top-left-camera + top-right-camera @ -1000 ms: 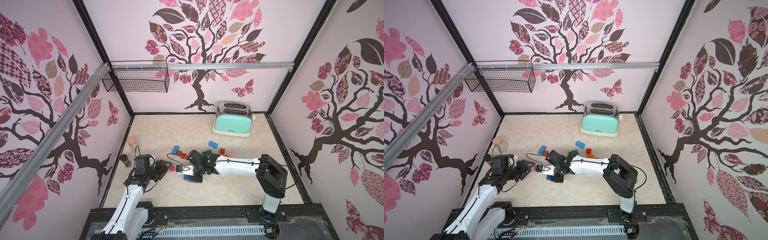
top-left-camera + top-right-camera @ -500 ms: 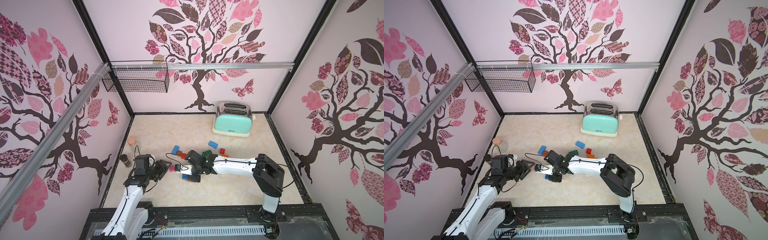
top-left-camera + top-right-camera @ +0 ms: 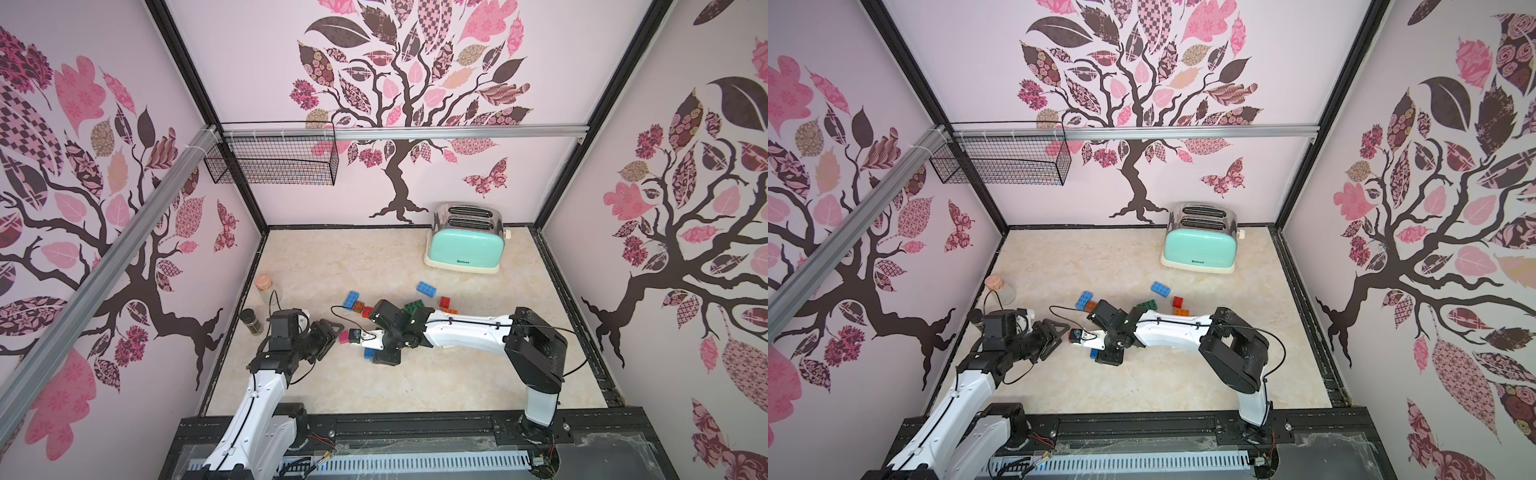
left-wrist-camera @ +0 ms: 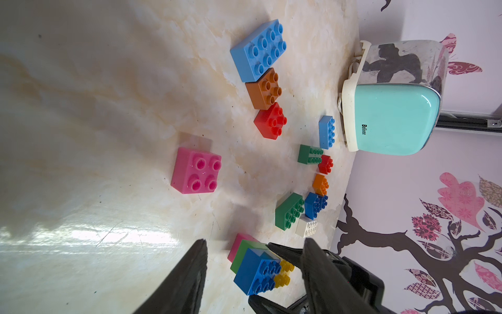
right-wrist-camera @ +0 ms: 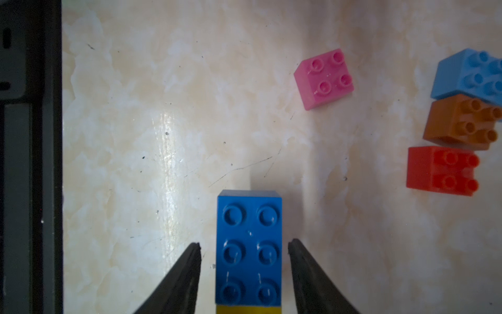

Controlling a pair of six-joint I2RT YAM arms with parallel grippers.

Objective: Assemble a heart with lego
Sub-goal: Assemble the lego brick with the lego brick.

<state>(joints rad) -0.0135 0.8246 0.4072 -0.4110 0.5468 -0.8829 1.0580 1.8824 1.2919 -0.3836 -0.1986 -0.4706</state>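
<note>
One loose pink brick [image 4: 195, 171], one white brick [image 4: 307, 227], one toaster [image 4: 391, 119].

Both top views looked down from high at the front, facing the back wall [image 3: 257, 62], covering the cream marbled counter [image 3: 374, 257]. The left wrist camera skimmed low towards the mint-green toaster [image 4: 391, 119]. The right wrist camera faced straight down, close. Both wrist views shared the pink four-stud plastic brick [image 4: 195, 171] [image 5: 324, 78].

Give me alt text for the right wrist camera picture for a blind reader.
The right gripper stands open around a dark blue brick, touching neither side, on a marbled table. A pink brick lies apart beyond it; light blue, orange and red bricks stand in a row.
</note>
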